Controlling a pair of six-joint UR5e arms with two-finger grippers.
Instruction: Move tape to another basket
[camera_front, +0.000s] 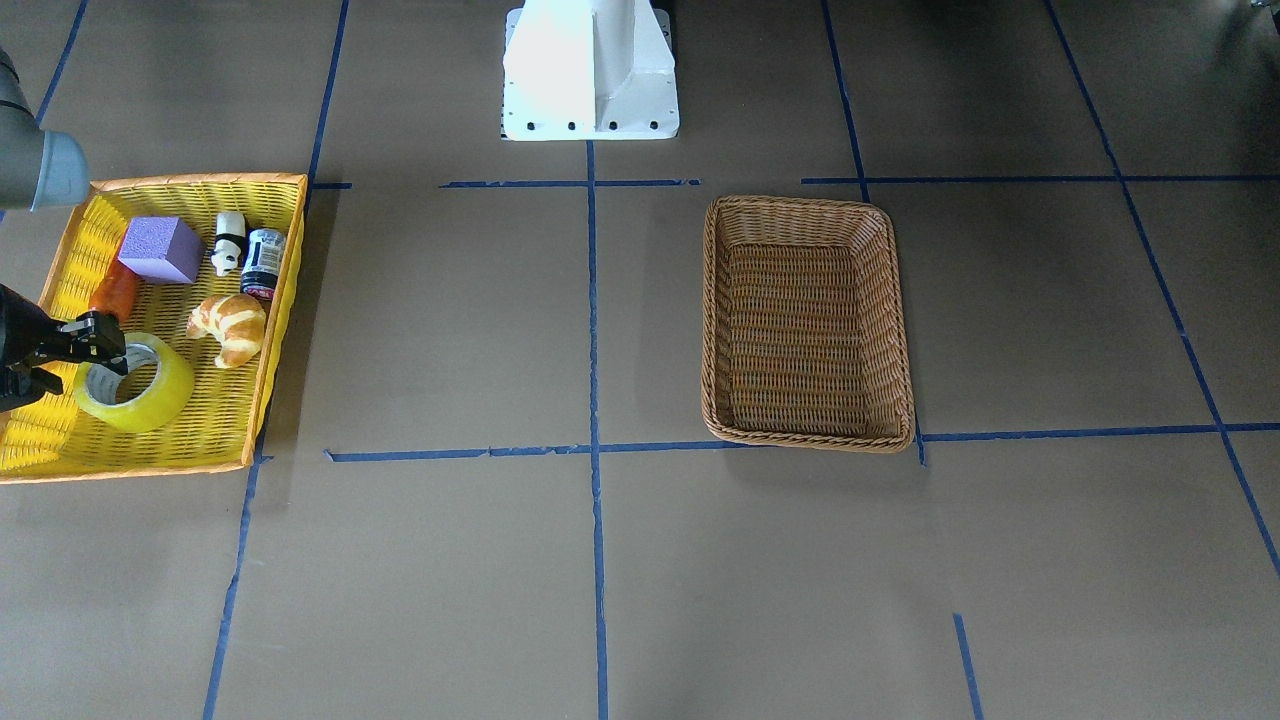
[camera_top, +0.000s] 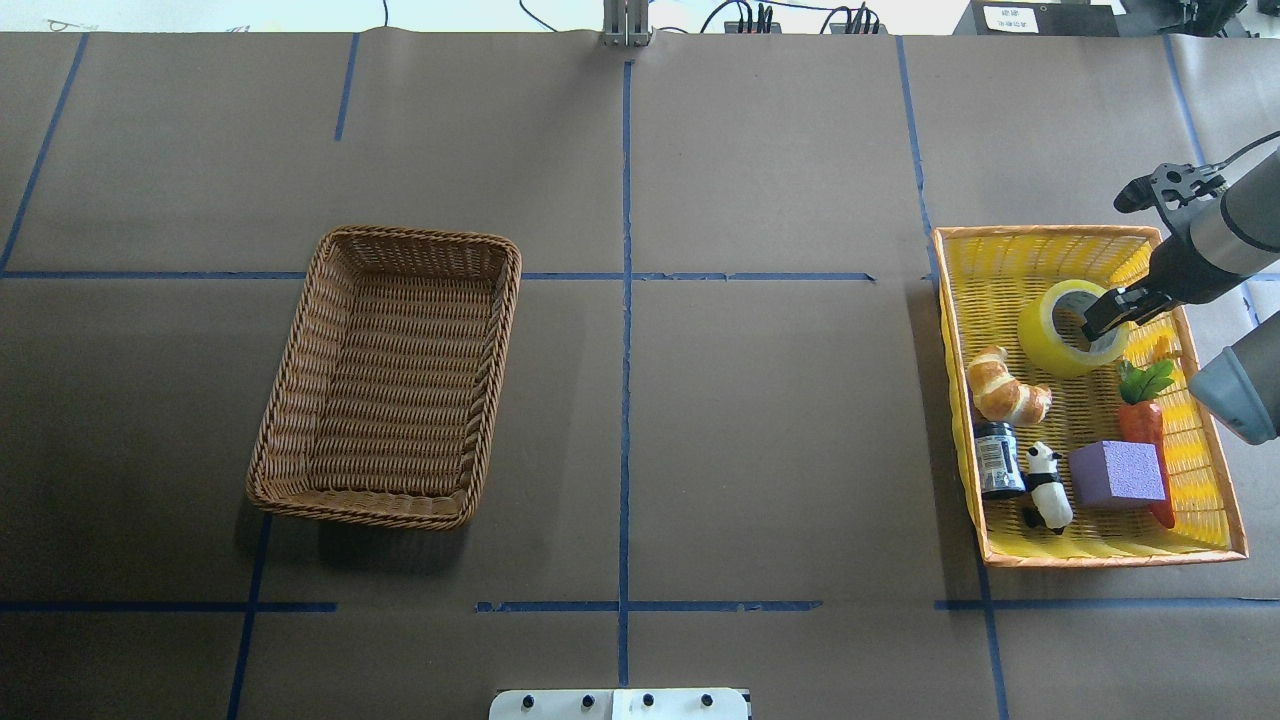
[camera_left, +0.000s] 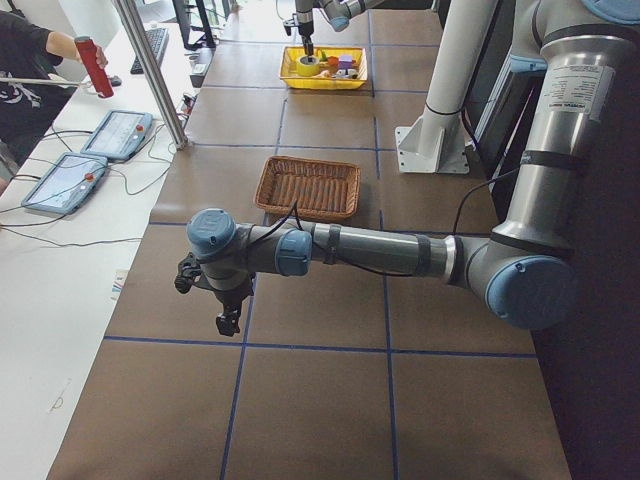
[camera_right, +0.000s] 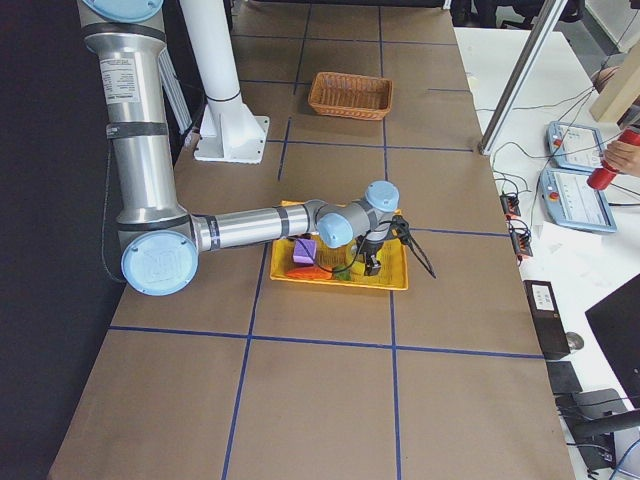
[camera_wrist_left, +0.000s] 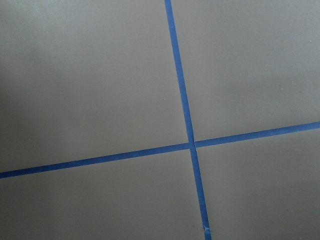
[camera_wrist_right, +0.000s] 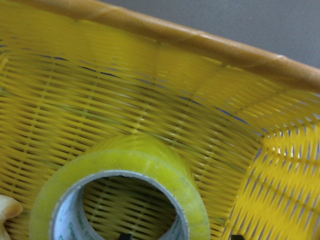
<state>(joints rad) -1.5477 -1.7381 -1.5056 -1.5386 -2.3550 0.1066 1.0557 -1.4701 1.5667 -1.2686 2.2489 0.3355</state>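
Note:
The tape (camera_top: 1050, 345) is a yellow-green roll with a grey-white core, lying in the far end of the yellow tray (camera_top: 1040, 232). It also shows in the front view (camera_front: 150, 405) and fills the right wrist view (camera_wrist_right: 150, 160). My right gripper (camera_top: 1100, 318) is open and low over the roll, with one finger inside the core and one outside its wall. The brown wicker basket (camera_top: 420, 235) stands empty far to the left. My left gripper (camera_left: 228, 320) shows only in the exterior left view, above bare table, and I cannot tell its state.
In the yellow tray with the tape lie a croissant (camera_top: 1005, 390), a dark jar (camera_top: 997, 458), a panda figure (camera_top: 1045, 485), a purple block (camera_top: 1115, 472) and a carrot (camera_top: 1140, 415). The robot's white base (camera_front: 590, 70) stands at the table's near edge.

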